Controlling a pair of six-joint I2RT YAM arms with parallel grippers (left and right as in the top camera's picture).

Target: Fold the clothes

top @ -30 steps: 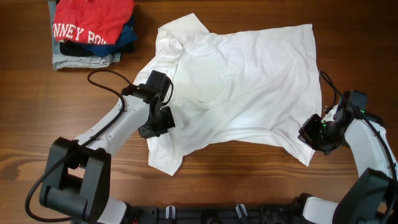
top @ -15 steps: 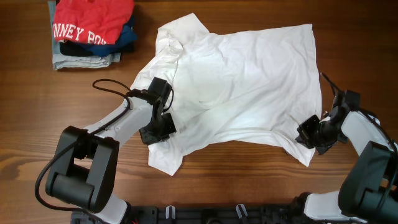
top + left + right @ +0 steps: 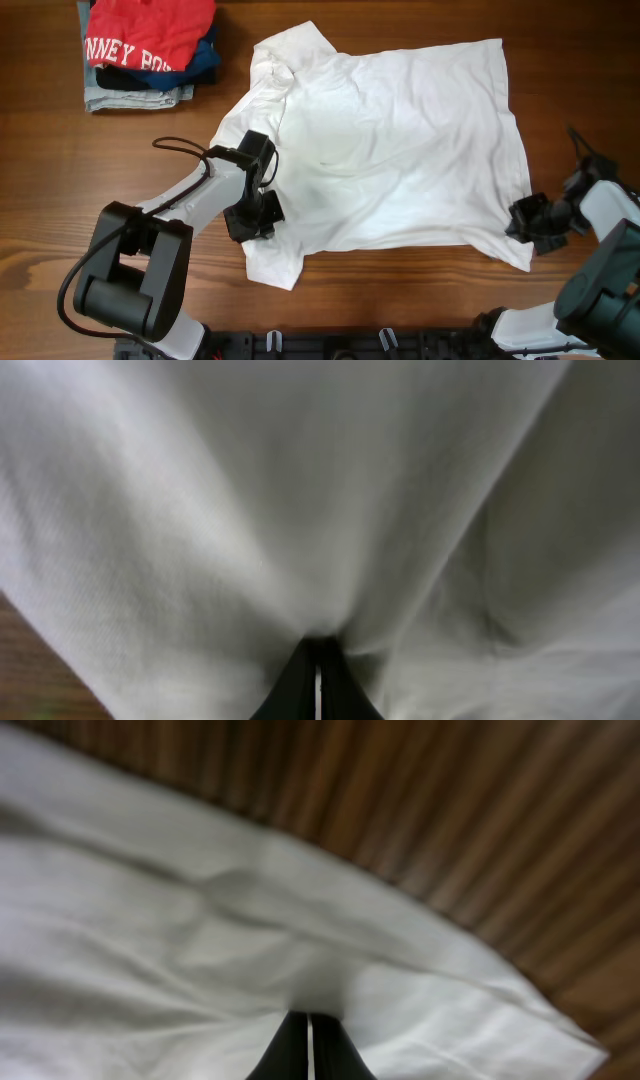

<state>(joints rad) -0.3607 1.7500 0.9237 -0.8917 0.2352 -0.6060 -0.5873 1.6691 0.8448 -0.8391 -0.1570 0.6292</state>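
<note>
The left claw [image 3: 252, 215] is pressed together, pinching a fold of the large plain white short-sleeved T-shirt of thin fabric [image 3: 400, 130]; its wrist view shows cloth creased at the dark fingertips. The T-shirt lies spread on the brown wooden table [image 3: 60, 180], just right of the stack of folded garments topped by a red one with white lettering [image 3: 150, 35]. The left claw sits nearer the robot than that stack. The right claw [image 3: 530, 218], far right of the stack, likewise pinches the T-shirt's near corner.
</note>
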